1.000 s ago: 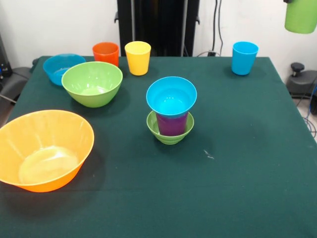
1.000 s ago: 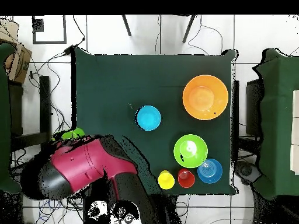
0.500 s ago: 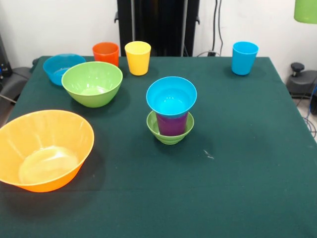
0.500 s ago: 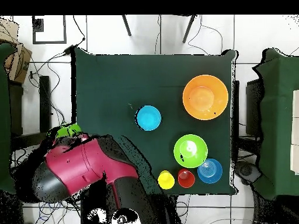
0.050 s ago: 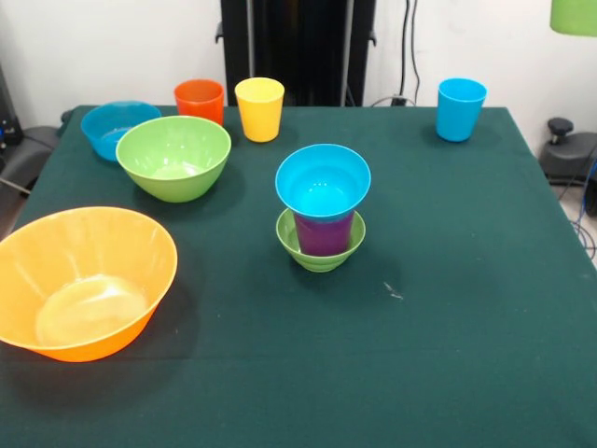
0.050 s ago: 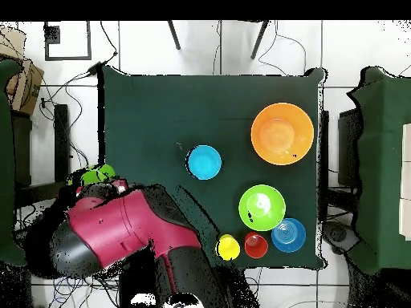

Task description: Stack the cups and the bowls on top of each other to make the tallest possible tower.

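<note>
My green cup (image 5: 575,16) hangs high at the top right corner of the front view, out beyond the table's right edge; from overhead it shows as a green patch (image 6: 99,173) at the tip of my arm (image 6: 112,233), off the table's side. My claw is closed on the cup.

Near the middle of the table (image 5: 448,308) sits the tower (image 5: 322,207): a small green bowl (image 5: 320,250) holding a purple cup (image 5: 323,233), with a small blue bowl (image 5: 323,181) resting on that cup.

The large orange bowl (image 5: 84,280) at the near left holds nothing, nor does the medium green bowl (image 5: 173,156) behind it. The medium blue bowl (image 5: 114,127) sits far left. The orange cup (image 5: 200,100) and yellow cup (image 5: 259,108) stand side by side at the far edge, the light blue cup (image 5: 461,109) alone far right.
</note>
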Available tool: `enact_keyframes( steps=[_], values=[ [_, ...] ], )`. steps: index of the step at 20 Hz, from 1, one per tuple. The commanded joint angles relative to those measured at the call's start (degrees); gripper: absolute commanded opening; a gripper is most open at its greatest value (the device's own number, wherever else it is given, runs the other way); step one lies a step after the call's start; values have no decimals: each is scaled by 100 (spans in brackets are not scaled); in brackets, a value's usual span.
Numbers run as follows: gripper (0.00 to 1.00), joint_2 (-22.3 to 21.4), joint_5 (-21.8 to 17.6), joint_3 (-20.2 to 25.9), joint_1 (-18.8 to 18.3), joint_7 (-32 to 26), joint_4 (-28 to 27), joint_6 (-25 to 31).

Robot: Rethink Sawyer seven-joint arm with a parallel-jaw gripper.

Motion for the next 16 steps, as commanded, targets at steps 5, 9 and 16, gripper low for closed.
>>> enact_keyframes(
  steps=[5, 9, 16],
  values=[
    [0, 702, -678, 203, -252, -759, 108, 328],
    [0, 1155, -1118, -44, -132, -462, 22, 55],
    [0, 1279, -1225, -57, -218, -270, -74, -186]
  ],
)
